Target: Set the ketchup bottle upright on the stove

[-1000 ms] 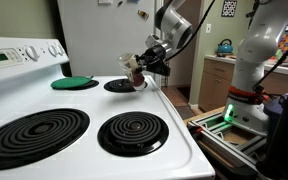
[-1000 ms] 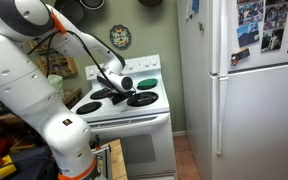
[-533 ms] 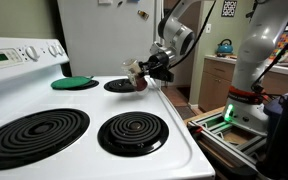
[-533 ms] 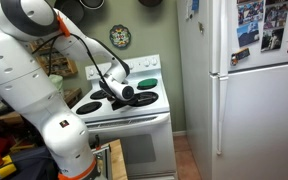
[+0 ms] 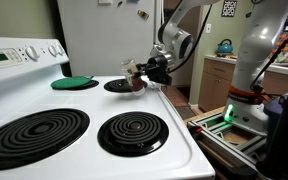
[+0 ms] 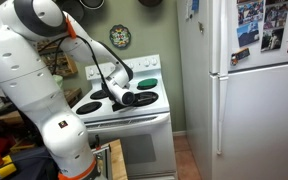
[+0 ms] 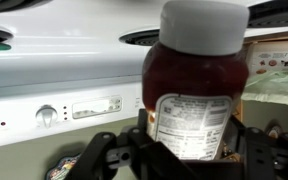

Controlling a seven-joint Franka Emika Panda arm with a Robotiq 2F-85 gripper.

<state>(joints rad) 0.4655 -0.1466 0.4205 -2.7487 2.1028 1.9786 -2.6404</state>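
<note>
My gripper (image 5: pixel 147 70) is shut on the ketchup bottle (image 5: pixel 135 76), a small clear bottle with dark red contents and a pale cap. It holds the bottle tilted, low over the near edge of a front coil burner (image 5: pixel 119 86) of the white stove (image 5: pixel 89 108). In the wrist view the bottle (image 7: pixel 196 80) fills the middle, label facing the camera, between both fingers of the gripper (image 7: pixel 189 160). In an exterior view the gripper (image 6: pixel 129 97) hovers over the stove (image 6: pixel 134 112); the bottle can be seen in it there.
A flat green disc (image 5: pixel 74 83) lies on a rear burner. Two large left burners (image 5: pixel 132 130) are bare. The back control panel (image 5: pixel 19 55) has knobs. A white refrigerator (image 6: pixel 249 90) stands beside the stove. A counter with a kettle (image 5: pixel 225 47) is beyond.
The gripper has moved slightly down toward the front burner with the bottle still in it, and the arm has lowered over the stove.
</note>
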